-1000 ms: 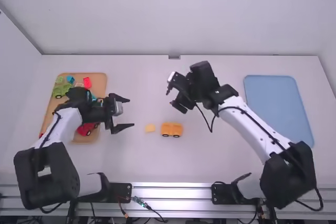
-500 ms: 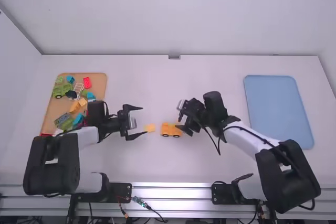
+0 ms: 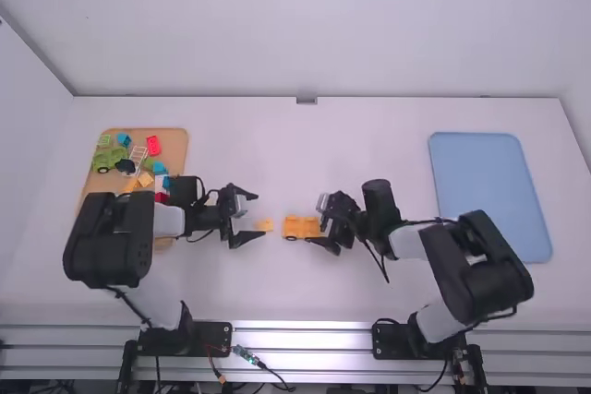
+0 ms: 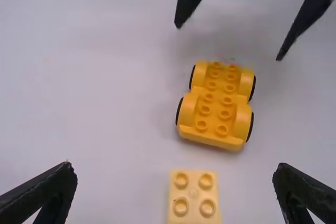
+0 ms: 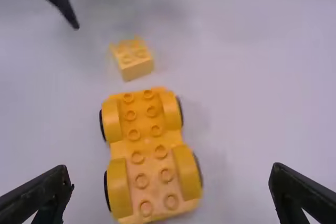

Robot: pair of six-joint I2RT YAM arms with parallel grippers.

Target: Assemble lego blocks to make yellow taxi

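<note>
Since the last frames, I've brought the right gripper [image 3: 317, 220] down and toward 6 o'clock, to the 3 o'clock end of the yellow wheeled base [image 3: 300, 227]. My left gripper [image 3: 260, 216] has shifted toward 3 o'clock, up by the pale yellow block [image 3: 265, 225]. Base and block sit where they were.

The high view gives me the brown board [image 3: 174, 144] of mixed blocks at 10 o'clock from the base, and the blue tray [image 3: 480, 182] out toward 2 o'clock. The wrist views give me stud detail: four on the block, two rows down the base.

The base stands upright on the white table [image 3: 277, 288], studs up, its long axis running 9 to 3 o'clock; I can't tell which end is the front. The block lies just off its 9 o'clock end, a small gap between.

Both pincers are spread wide: the left [image 4: 175, 164] around the block, the right [image 5: 170, 166] around the base, room on each side.
</note>
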